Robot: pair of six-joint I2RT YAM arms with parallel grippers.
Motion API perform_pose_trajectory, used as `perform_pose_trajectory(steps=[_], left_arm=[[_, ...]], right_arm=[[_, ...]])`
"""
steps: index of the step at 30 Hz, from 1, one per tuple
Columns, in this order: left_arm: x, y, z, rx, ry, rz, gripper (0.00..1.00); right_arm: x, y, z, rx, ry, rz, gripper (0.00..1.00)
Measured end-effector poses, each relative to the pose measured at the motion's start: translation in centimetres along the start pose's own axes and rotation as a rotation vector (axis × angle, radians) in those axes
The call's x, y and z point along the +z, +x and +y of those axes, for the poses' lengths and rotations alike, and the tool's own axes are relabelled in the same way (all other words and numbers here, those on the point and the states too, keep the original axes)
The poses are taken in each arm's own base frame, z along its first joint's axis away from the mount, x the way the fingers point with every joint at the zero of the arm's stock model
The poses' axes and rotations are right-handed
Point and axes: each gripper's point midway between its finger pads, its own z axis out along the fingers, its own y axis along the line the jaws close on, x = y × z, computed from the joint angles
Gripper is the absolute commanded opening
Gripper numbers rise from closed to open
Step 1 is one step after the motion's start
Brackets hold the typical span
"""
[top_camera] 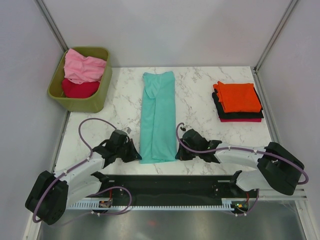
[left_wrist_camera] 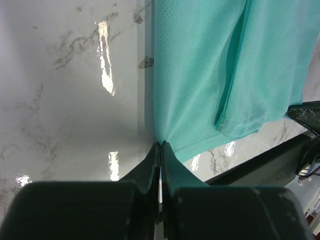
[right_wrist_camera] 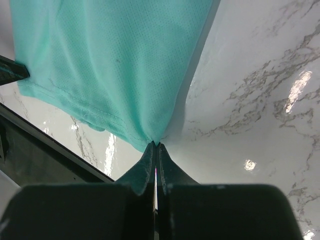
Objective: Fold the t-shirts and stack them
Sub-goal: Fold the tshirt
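Left fingers (left_wrist_camera: 150,167) and right fingers (right_wrist_camera: 147,167) pinch teal shirt (top_camera: 157,120); bin (top_camera: 101,94) holds pink shirt (top_camera: 84,67) and crimson shirt (top_camera: 80,89).

White marble table (top_camera: 200,95), teal t-shirt (top_camera: 158,117) lengthwise down the middle, folded shirt stack (top_camera: 239,100) far right, olive bin (top_camera: 77,102) far left

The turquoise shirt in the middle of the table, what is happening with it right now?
Both arms hold the turquoise shirt, folded into a long strip on the table. The left fingers are shut on its near left corner, the right fingers on its near right corner. A stack of folded shirts, orange on top, sits at the right. A pink shirt and a crimson shirt lie in the green bin at the far left.
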Motion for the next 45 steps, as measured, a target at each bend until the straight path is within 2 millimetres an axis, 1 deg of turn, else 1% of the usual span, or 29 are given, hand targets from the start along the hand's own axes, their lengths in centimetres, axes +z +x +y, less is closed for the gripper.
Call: perform_pose_trajectory(steps=[5,7,10,12,14,15,17,20,22,25,28,31,33,36,41,45], left_arm=[[-0.4,-0.1,-0.6,0.002,0.019,0.003,0.02],[-0.7,-0.5,-1.3,0.004,0.036,0.005,0.02],[-1.4,-1.8,-3.2,0.009,0.076,-0.013,0.02],[-1.9,-3.0,-4.6,0.011,0.102,-0.039,0.02],[-2.4,-4.0,-5.6,0.01,0.121,-0.061,0.02],[-2.6,-4.5,-6.1,0.008,0.129,-0.072,0.02],[-2.9,-5.6,-6.8,-0.004,0.131,-0.094,0.02],[-2.8,-7.6,-7.5,-0.031,0.117,-0.121,0.02],[-2.4,-8.9,-7.7,-0.056,0.099,-0.14,0.02],[-1.6,-10.6,-7.3,-0.107,0.072,-0.169,0.02],[-1.0,-12.5,-6.6,-0.16,0.041,-0.192,0.02],[-0.4,-15.4,-6.7,-0.199,0.027,-0.23,0.02],[0.1,-17.4,-6.9,-0.213,0.031,-0.254,0.02],[0.9,-19.6,-7.2,-0.224,0.041,-0.282,0.02],[2.1,-22.8,-7.2,-0.246,0.039,-0.301,0.02],[3.2,-24.9,-6.6,-0.267,0.043,-0.308,0.02]], right_arm=[[-0.3,-0.4,0.0,-0.006,0.012,-0.006,0.0],[-0.5,-0.9,0.3,-0.01,0.015,-0.016,0.0],[-0.7,-2.0,0.9,-0.019,0.019,-0.039,0.0],[-1.0,-3.3,1.6,-0.026,0.015,-0.068,0.0],[-1.2,-4.1,1.9,-0.026,0.014,-0.083,0.0],[-1.4,-4.9,2.1,-0.024,0.013,-0.098,0.0],[-1.8,-6.8,2.3,-0.011,0.016,-0.135,0.0],[-2.3,-10.1,1.8,0.016,0.04,-0.189,0.0],[-2.3,-12.2,1.4,0.035,0.057,-0.216,0.0],[-1.9,-14.7,0.6,0.056,0.088,-0.241,0.0],[-1.3,-16.8,-0.3,0.07,0.119,-0.251,0.0],[-0.3,-19.0,-1.0,0.082,0.146,-0.257,0.0],[0.3,-20.2,-1.5,0.086,0.161,-0.261,0.0],[1.3,-21.7,-2.4,0.094,0.185,-0.259,0.0],[2.6,-23.6,-3.5,0.102,0.211,-0.261,0.0],[3.2,-25.6,-3.9,0.097,0.216,-0.278,0.0]])
